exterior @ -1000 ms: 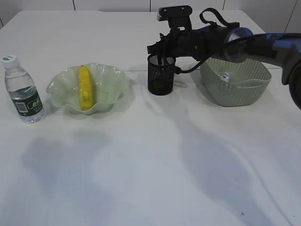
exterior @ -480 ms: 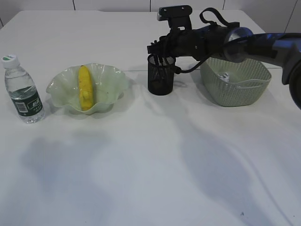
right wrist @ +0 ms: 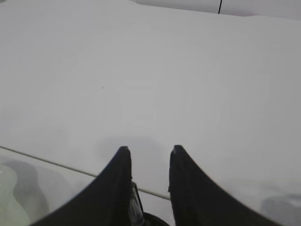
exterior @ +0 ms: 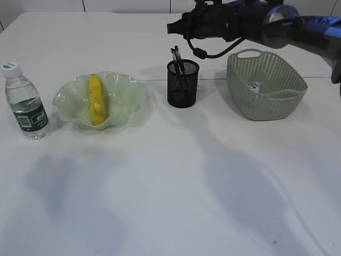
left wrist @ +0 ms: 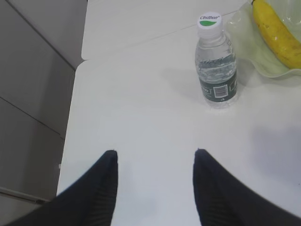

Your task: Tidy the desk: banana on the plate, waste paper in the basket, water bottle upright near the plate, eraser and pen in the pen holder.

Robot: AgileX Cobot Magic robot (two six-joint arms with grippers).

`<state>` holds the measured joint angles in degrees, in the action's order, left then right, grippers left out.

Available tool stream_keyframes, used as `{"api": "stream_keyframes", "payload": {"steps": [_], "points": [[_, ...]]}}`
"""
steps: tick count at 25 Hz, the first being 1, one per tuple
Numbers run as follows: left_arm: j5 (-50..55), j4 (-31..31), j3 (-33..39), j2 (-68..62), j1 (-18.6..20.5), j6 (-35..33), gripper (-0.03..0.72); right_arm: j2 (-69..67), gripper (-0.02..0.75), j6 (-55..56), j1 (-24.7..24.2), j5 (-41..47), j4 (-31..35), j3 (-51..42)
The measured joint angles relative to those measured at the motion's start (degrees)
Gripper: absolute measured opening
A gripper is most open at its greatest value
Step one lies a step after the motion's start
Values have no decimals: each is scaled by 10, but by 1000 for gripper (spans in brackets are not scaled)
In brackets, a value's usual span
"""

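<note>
Roughly, item by item, as it stands on the table [exterior: 170, 202]:

- Pen [exterior: 178, 60]: thin, stiff, light; stands tilted in the mesh pen holder [exterior: 183, 84], tip sticking out above rim. Would grip mid-shaft if ever needed. Eraser: can't see it, may be inside holder.
- Banana [exterior: 96, 99]: soft, bruises easily; lies in the wavy plate [exterior: 133, 90]. Take across the middle, gentle squeeze.
- Water bottle [exterior: 25, 104]: upright, capped, smooth plastic, prob. slippery and weighty w/ water; stands just beside plate, left side. Best hold at the labelled waist.
- Waste paper [exterior: 255, 86]: crumpled, v. light; sits in the basket [exterior: 266, 101].
- Right gripper [right wrist: 148, 151]: empty, fingers slightly apart, above and behind holder.
- Left gripper [left wrist: 155, 157]: empty, fingers wide apart, hovering near table's left edge.
- Room: front half of table bare, plenty of space; left edge is near the bottle.
</note>
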<state>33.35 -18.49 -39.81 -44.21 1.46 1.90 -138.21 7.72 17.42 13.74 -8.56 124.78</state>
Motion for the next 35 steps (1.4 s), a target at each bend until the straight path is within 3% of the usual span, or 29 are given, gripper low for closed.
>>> {"api": "stream_keyframes", "payload": {"steps": [5,19,29,35], "points": [[-42,-1,0,0,0,0,360,34,218,0,0,73,0,37],[-222,69,0,0,0,0,358,179,218,0,0,124,-55,56],[-218,75,-108,0,0,0,357,267,218,0,0,176,-74,56],[-125,62,-179,0,0,0,357,320,218,0,0,207,-118,56]]}}
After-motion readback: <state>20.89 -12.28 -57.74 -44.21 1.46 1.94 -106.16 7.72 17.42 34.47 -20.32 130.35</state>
